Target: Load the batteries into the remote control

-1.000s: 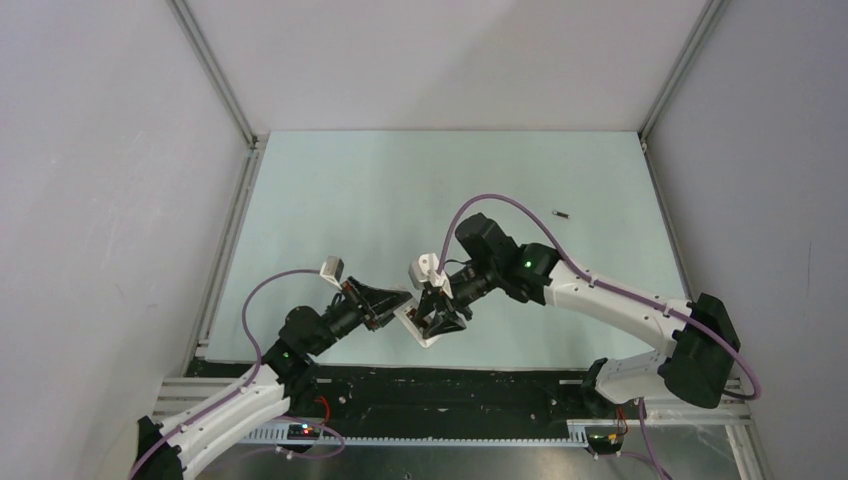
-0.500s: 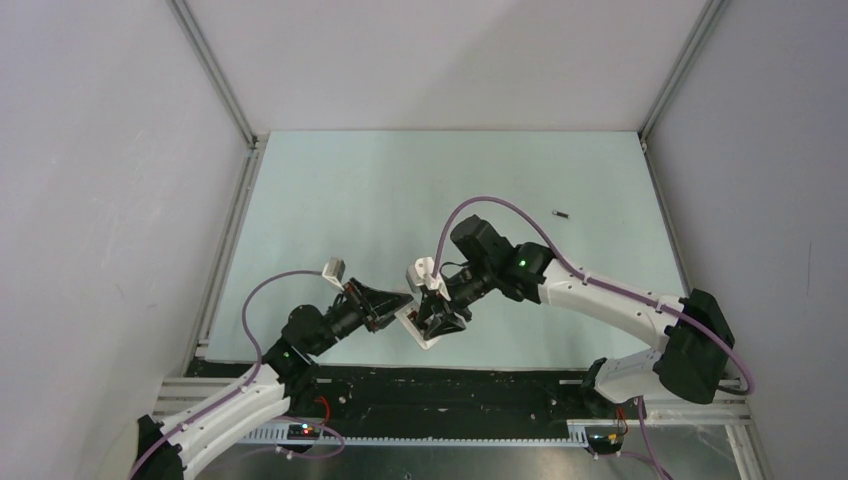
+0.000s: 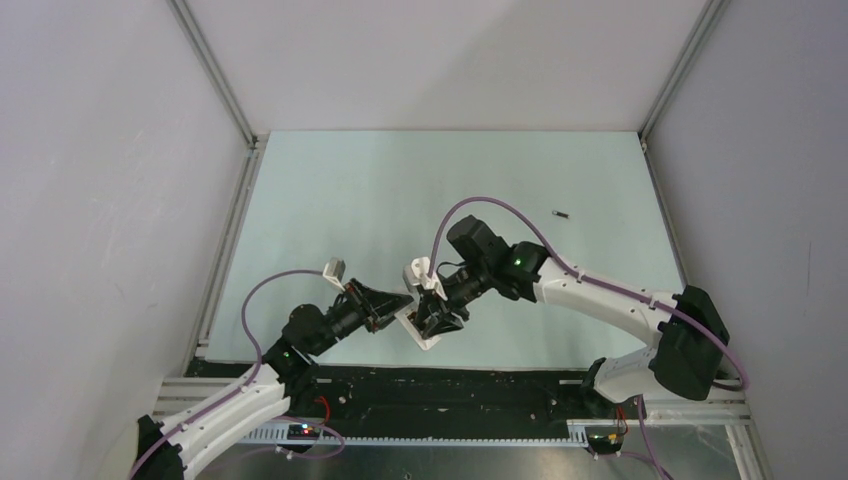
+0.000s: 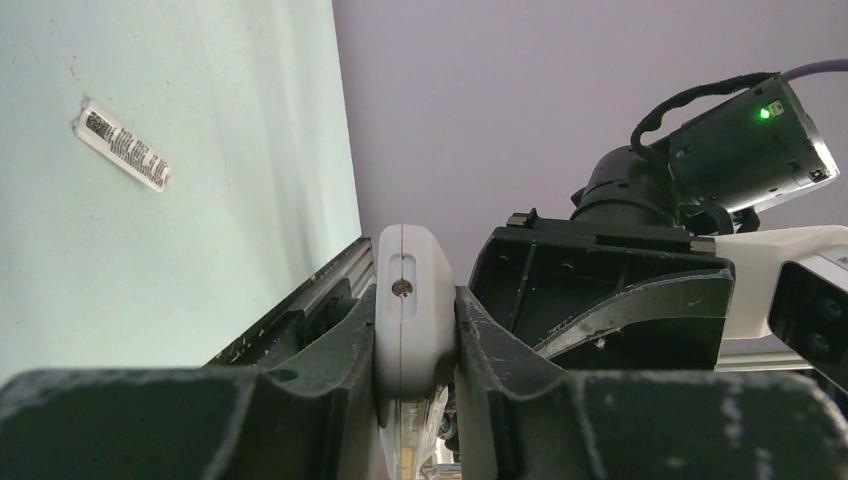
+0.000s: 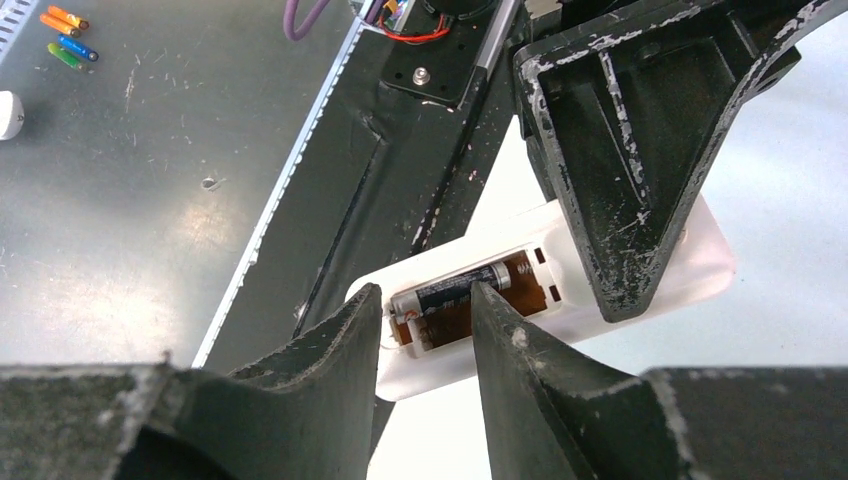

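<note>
My left gripper [image 3: 398,303] is shut on the white remote control [image 3: 423,331] and holds it edge-on near the table's front edge. In the left wrist view the remote [image 4: 414,315] sits clamped between both fingers. In the right wrist view the remote [image 5: 640,300] shows its open back recess, with one dark battery [image 5: 455,288] lying in the upper slot and brown bare space beside it. My right gripper [image 5: 425,312] is open, with its fingertips straddling that battery's end. A small pale oblong [image 3: 562,213] lies alone on the mat at the far right.
A small pale oblong with dark print [image 4: 122,157] lies on the mat; I cannot tell what it is. The black rail [image 3: 450,385] runs along the near table edge. Coloured batteries [image 5: 65,35] lie on the metal bench below. Walls close in on three sides.
The right arm has shifted slightly to the left, with its gripper staying at the remote's recess. The left arm still holds the remote in the same place.
</note>
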Tool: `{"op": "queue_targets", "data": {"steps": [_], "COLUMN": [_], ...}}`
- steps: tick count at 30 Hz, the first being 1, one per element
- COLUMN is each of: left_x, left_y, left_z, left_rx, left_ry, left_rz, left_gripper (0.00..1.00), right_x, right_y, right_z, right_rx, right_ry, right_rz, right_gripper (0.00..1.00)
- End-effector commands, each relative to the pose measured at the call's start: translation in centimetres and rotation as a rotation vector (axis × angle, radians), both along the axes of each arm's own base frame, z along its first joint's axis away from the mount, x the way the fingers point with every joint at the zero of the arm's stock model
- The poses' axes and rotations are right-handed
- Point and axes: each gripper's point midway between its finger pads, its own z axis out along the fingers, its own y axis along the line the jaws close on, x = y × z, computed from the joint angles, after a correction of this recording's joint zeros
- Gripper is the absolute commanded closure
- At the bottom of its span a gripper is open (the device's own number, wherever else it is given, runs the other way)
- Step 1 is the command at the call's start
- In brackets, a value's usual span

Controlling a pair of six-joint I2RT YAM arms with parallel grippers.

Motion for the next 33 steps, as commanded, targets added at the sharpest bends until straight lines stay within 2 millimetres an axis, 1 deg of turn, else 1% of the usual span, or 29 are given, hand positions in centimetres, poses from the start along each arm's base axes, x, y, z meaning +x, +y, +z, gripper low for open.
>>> {"op": "queue_targets", "data": {"steps": [1,9,19,28,33], "left_x": [-0.7,-1.2,-1.6,-2.0,-2.3], "left_y": [0.0,-0.1,-0.1,0.0,0.0], "left_z": [6.0,7.1,7.7,8.9,9.9], "left_rx": [-0.111,-0.121,-0.131,-0.148,-0.162], "left_ry": [-0.149,-0.184,-0.202,-0.232,-0.253], "left_rz": [-0.03,-0.053,-0.066,-0.077,-0.09], "left_gripper": [1.0,1.0,1.0,1.0,1.0], "right_x": [0.7,1.0,1.3,1.7,1.9], "right_y": [0.6,0.8,1.1,1.2,1.2], "right_z": [0.1,0.0,-0.4,-0.7,-0.6], "right_rx": [-0.01,-0.013,-0.023,-0.029,-0.021], "right_ry": [-0.023,-0.024,-0.026,-0.029,-0.034], "right_rz": [-0.011,-0.012,-0.007,-0.004,-0.003], "right_gripper": [0.58,0.59,0.63,0.65,0.65]}}
